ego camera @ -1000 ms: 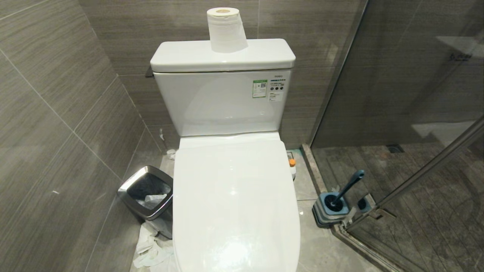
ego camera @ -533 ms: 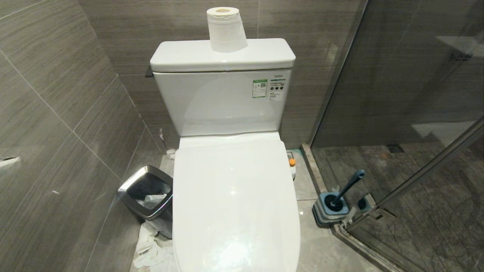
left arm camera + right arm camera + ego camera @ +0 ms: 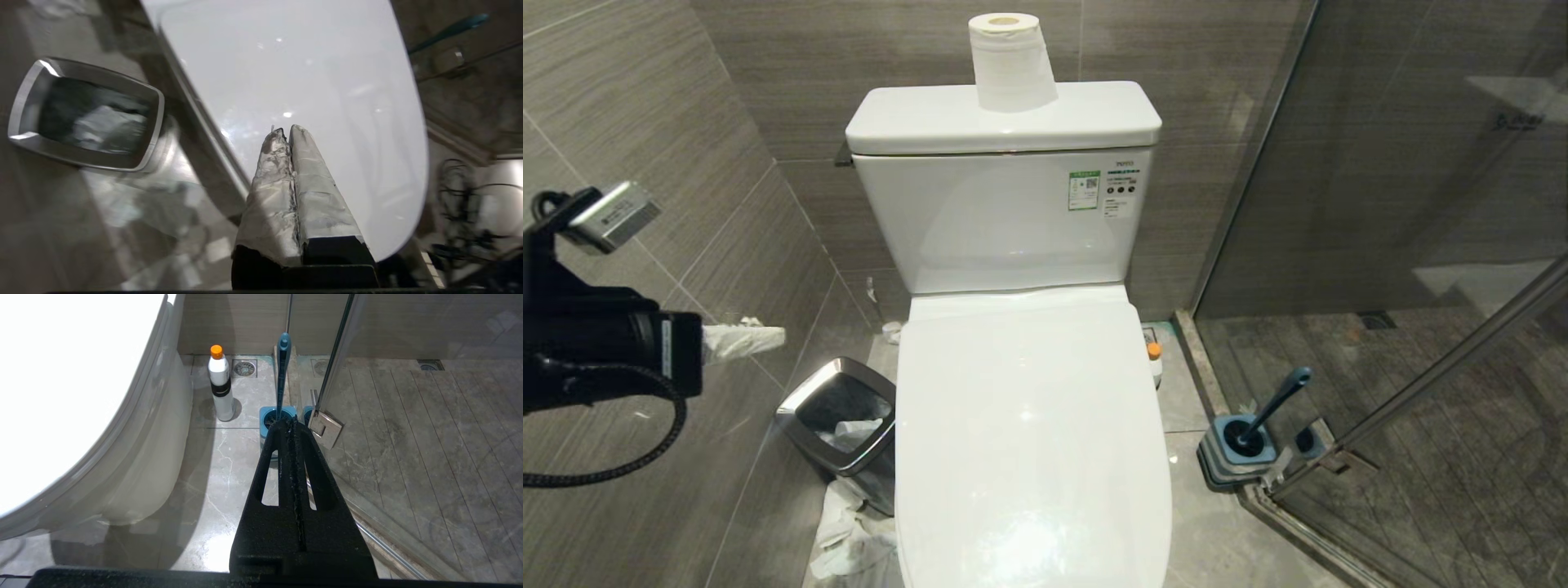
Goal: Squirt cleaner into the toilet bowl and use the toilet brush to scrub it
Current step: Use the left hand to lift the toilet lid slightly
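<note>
The white toilet's lid is down, so the inside of the toilet bowl is hidden; the bowl's outer wall shows in the right wrist view. The cleaner, a white bottle with an orange cap, stands on the floor right of the toilet. The toilet brush handle leans out of its blue holder, which hides the bristle head. My left gripper, its fingers wrapped in pale tape, hangs shut and empty left of the lid, above the bin. My right gripper is shut and empty, low, pointing at the holder.
A steel-rimmed waste bin with paper in it stands left of the toilet, and crumpled paper lies by it. A paper roll sits on the cistern. A glass shower door with its hinge closes off the right side.
My left arm has come into the head view from the left edge and swung out toward the toilet. The toilet, bottle and brush have not moved.
</note>
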Tool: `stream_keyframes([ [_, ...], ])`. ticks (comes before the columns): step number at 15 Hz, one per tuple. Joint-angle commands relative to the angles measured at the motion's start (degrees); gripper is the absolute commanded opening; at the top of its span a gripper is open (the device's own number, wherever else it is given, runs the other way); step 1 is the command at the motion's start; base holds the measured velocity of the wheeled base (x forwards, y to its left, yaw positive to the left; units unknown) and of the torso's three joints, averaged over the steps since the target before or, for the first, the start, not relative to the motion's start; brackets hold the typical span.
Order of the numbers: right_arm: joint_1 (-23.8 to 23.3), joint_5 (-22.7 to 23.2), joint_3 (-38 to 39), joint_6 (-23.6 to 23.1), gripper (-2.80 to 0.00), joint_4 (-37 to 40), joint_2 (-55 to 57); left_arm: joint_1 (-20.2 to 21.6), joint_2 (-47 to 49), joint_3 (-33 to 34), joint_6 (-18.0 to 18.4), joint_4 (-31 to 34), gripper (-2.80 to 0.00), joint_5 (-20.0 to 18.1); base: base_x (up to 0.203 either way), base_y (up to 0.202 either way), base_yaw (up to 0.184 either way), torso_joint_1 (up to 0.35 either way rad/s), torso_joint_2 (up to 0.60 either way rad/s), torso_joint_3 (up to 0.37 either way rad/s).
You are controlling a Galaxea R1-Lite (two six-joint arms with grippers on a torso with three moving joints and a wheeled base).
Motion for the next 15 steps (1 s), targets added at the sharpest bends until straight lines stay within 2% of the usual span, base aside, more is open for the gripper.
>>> stream_keyframes([
  [1,0.0,-0.02,-0.04,-0.01,-2.8,-0.03,0.0,0.01,4.91,-0.38,-3.98,0.0,-2.8,-1.69,0.0,0.0,0.0,0.0,0.0,0.0],
  [4,0.0,-0.02,0.02,-0.01,-2.8,-0.03,0.01,0.14,8.62,-0.53,-10.93,-1.83,-2.8,-3.85,0.0,0.0,0.0,0.0,0.0,0.0],
  [6,0.0,-0.02,0.05,-0.01,-2.8,-0.03,0.0,0.59,11.78,-0.47,-13.38,-3.45,-2.8,-6.92,0.0,0.0,0.0,0.0,0.0,0.0],
  [8,0.0,-0.02,-0.04,-0.01,-2.8,-0.03,0.0,1.83,15.44,-0.67,-13.75,-5.44,-2.8,-10.6,0.0,0.0,0.0,0.0,0.0,0.0],
  [10,0.0,-0.02,0.01,-0.01,-2.8,-0.03,0.05,4.84,19.37,-0.46,-13.73,-9.75,-2.8,-19.41,0.0,0.0,0.0,0.0,0.0,0.0],
  [12,0.0,-0.02,-0.02,-0.01,-2.8,-0.03,0.08,8.58,22.45,-0.37,-13.58,-11.24,-2.8,-26.25,0.0,0.0,0.0,0.0,0.0,0.0],
  [13,0.0,-0.02,-0.03,-0.01,-2.8,-0.03,0.07,9.68,23.88,-0.36,-13.44,-11.46,-2.8,-28.22,0.0,0.0,0.0,0.0,0.0,0.0],
  [15,0.0,-0.02,0.04,-0.01,-2.8,-0.03,0.0,11.36,25.62,-0.23,-13.05,-11.57,-2.8,-29.43,0.0,0.0,0.0,0.0,0.0,0.0],
])
